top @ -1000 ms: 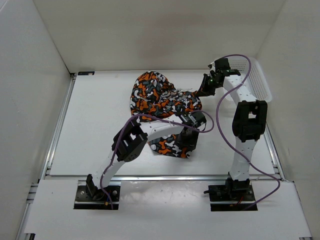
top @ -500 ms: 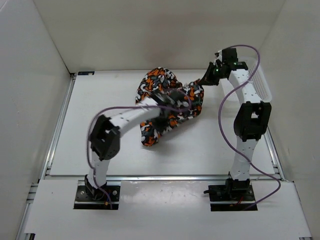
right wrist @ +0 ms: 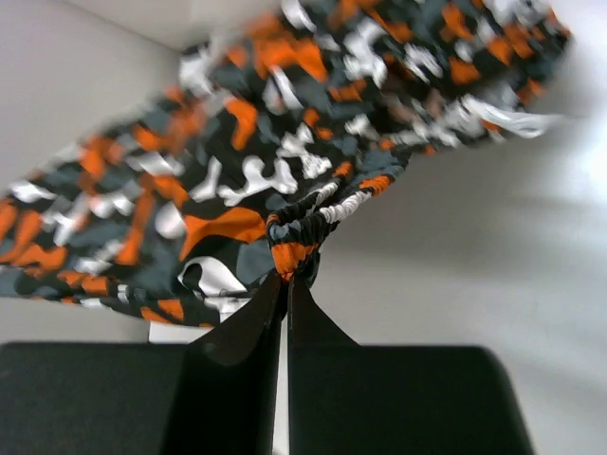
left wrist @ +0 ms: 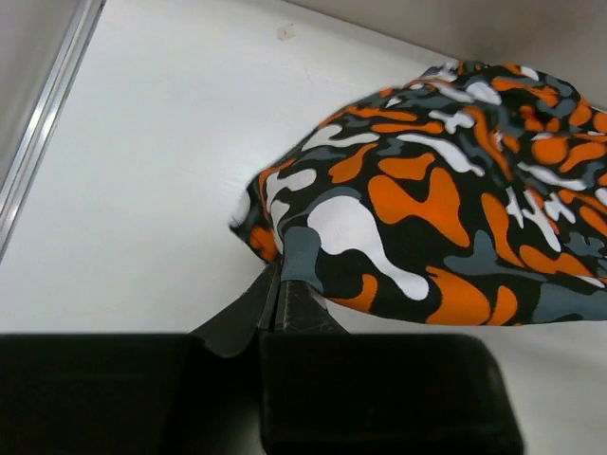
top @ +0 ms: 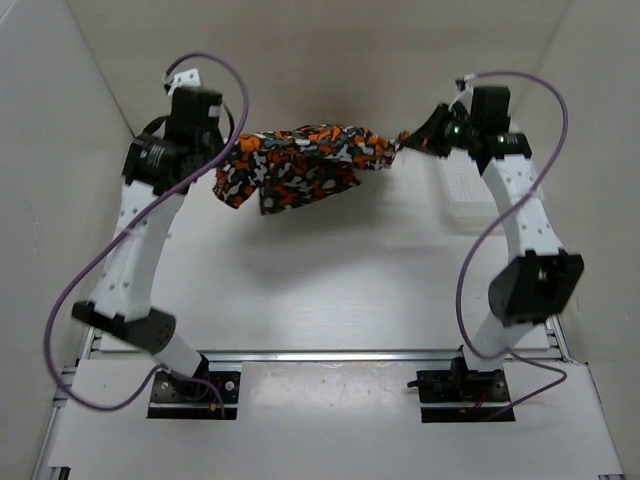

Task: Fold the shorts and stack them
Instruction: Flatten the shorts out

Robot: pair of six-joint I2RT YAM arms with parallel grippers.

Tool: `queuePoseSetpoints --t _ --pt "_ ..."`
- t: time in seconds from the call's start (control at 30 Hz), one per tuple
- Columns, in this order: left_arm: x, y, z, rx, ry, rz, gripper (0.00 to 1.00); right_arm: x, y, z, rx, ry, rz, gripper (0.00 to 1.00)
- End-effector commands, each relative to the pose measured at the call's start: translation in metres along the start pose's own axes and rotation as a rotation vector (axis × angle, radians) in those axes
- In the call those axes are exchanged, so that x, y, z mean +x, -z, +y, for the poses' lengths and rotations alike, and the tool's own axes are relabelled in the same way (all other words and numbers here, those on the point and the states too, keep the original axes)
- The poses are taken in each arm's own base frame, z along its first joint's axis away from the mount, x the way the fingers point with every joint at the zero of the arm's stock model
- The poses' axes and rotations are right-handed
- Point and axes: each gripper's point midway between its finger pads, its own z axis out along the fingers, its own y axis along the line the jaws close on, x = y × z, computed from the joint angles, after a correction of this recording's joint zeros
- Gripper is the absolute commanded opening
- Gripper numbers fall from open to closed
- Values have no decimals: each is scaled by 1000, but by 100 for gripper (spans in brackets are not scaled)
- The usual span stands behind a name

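The soft fabric shorts in orange, black, grey and white camouflage print (top: 300,165) hang in the air, drawn out sideways between the two raised arms above the far part of the white table (top: 300,290), close to the back wall. The left gripper (top: 224,166) has the left end: in its wrist view the two black fingers (left wrist: 242,318) meet at their tips with an edge of the cloth pinched between them, and the rest of the fabric billows away to the right over the table. The right gripper (top: 407,143) has the right end, its fingers pressed tight together on a bunched orange and black corner, just beside a thin white braided cord (right wrist: 343,207) that runs along the gathered hem. Between the two grips the upper edge runs nearly level, while a loose flap droops lower toward the left side. A white plastic mesh basket (top: 462,190) sits at the far right of the table, partly hidden beneath the right arm.
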Motion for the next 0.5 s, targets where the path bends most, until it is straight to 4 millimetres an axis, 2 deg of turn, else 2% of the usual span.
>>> queuePoseSetpoints --t 0.0,0.03,0.07,0.1,0.13,0.17,0.2,0.23,0.27,0.3,0.33,0.4,0.43,0.47 --pt "33 14 26 -44 3 44 10 44 34 -31 143 6 -27 0" --pt "64 19 32 -30 16 92 10 62 40 -43 185 -12 -14 0" --pt "83 20 36 -23 29 123 10 74 59 -42 205 -4 -38 0" --pt "96 37 40 25 87 125 10 115 60 -76 292 -52 21 0" --pt "156 26 43 39 65 273 12 134 67 -90 342 -67 38 0" --pt "176 24 37 92 93 303 40 146 82 -89 362 -55 20 5" --pt "202 25 35 131 103 360 66 181 88 -112 423 -89 79 15" --pt "243 26 38 149 129 465 89 189 98 -112 439 -94 59 37" --pt "256 26 41 139 146 501 100 195 104 -120 476 -96 57 49" --pt "265 25 43 130 152 525 100 207 109 -125 498 -107 78 62" --pt "265 25 42 126 165 526 100 206 113 -121 492 -110 63 77" --pt "264 21 46 95 168 514 96 206 116 -120 500 -121 56 78" --pt "260 20 43 97 169 512 73 210 120 -119 507 -139 64 78" --pt "256 15 43 70 179 513 59 211 121 -122 531 -152 58 74"
